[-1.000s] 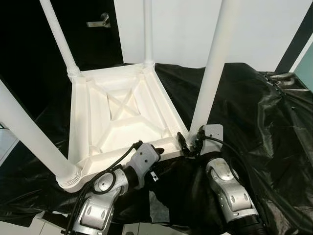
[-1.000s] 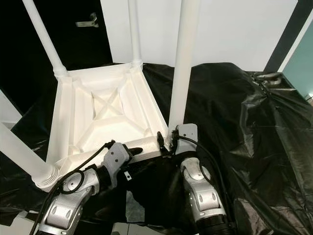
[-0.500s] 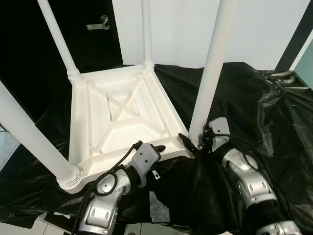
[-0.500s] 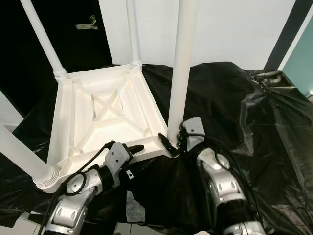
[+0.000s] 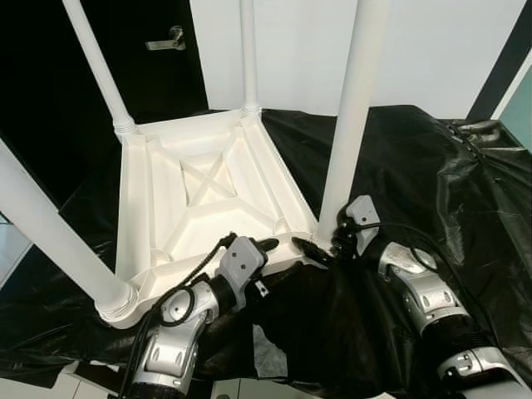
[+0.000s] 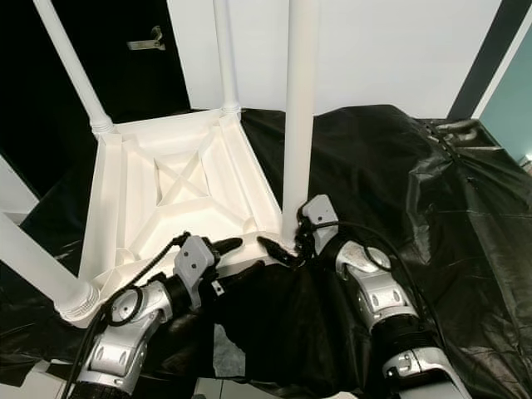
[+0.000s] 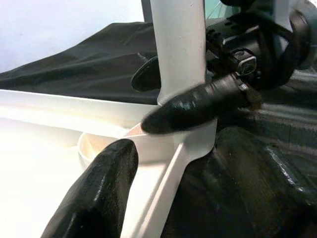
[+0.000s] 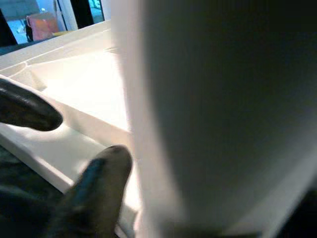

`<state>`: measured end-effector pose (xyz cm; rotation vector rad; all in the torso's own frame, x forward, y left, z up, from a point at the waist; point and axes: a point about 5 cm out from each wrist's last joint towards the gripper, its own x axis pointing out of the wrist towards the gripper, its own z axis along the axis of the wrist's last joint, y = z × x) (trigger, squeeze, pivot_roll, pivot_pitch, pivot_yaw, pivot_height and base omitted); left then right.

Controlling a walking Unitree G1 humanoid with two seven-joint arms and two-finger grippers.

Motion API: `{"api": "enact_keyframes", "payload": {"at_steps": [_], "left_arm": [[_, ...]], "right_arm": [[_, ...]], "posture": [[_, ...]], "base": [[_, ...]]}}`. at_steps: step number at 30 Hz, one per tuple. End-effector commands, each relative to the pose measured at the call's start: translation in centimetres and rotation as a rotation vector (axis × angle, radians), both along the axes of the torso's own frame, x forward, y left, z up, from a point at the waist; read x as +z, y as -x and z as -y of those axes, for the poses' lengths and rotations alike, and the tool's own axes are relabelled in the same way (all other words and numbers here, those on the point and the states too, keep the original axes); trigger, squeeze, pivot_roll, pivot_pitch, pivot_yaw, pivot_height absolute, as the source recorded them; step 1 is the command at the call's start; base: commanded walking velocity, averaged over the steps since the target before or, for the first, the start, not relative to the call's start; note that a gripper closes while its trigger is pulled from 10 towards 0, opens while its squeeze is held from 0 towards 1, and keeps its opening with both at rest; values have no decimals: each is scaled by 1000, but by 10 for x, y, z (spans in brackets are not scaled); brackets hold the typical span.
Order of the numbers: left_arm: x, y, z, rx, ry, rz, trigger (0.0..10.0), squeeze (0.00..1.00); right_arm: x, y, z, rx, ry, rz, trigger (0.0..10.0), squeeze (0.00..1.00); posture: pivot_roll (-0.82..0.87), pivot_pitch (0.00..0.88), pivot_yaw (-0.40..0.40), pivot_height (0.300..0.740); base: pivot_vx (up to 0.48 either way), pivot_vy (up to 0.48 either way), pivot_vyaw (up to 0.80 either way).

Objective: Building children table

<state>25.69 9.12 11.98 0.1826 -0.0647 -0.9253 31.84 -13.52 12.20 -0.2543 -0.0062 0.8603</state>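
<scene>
A white children's table [image 5: 199, 199] lies upside down on a black plastic sheet [image 5: 432, 183], with its legs pointing up. My left gripper [image 5: 270, 253] is at the near rim. One finger lies on top of the rim and the other under it, open around the rim. My right gripper [image 5: 320, 241] is at the foot of the near right leg [image 5: 349, 108]. One of its fingers [image 7: 198, 106] crosses in front of the leg and the other sits behind it, open around the leg. In the right wrist view the leg [image 8: 208, 109] stands very close.
Three more legs rise at the near left [image 5: 50, 241], far left [image 5: 100, 71] and far middle [image 5: 248, 54]. A dark door with a handle [image 5: 170, 37] is behind on the left, beside a white wall. The crumpled sheet spreads to the right.
My right arm has swung its elbow out to the right, and its gripper now meets the leg's foot from the right side. My left gripper stays at the near rim.
</scene>
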Motion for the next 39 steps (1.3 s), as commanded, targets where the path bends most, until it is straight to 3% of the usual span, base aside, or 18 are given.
{"api": "enact_keyframes", "payload": {"at_steps": [1,8,13,14,15,16,18,20,24,25,29,39], "left_arm": [[1,-2,-5,86,15,18,10000,0],[-3,0,-6,87,-8,-10,10000,0],[2,2,-7,108,5,18,10000,0],[3,3,-7,109,19,6,10000,0],[3,3,-7,109,19,6,10000,0],[2,3,-7,110,23,-3,10000,0],[2,3,-7,111,23,-2,10000,0],[3,1,-6,115,31,-2,10000,0],[4,1,-4,114,34,-2,10000,0],[4,0,-3,108,32,1,10000,0],[4,-1,-3,104,38,-9,10000,0],[7,-6,0,97,37,5,10000,0]], "right_arm": [[1,-1,-4,31,6,4,0,0],[-1,-3,1,-10,-13,3,0,0],[-2,-1,0,-110,-51,5,0,0],[-5,3,-8,-270,-75,11,10000,0],[-5,3,-8,-270,-75,11,10000,0],[-8,7,-13,-373,-102,4,10000,0],[-9,7,-14,-396,-110,1,10000,0],[-15,12,-22,-522,-140,-9,10000,0],[-16,15,-28,-623,-163,-5,10000,0],[-15,19,-36,-700,-190,5,10000,0],[-8,24,-48,-703,-206,18,10000,0],[-8,28,-45,-712,-181,15,10000,0]], "posture": [[82,0,22,740],[86,0,19,740],[88,0,21,740],[88,0,22,740],[88,0,22,740],[86,0,22,740],[86,0,22,740],[84,0,21,740],[81,0,19,740],[78,0,18,740],[53,0,29,740],[58,0,11,740]], "base": [[0,0,0],[0,0,0],[0,0,0],[0,0,0],[0,0,0],[0,0,0],[0,0,0],[0,0,0],[0,0,0],[0,0,0],[0,0,0],[0,0,0]]}}
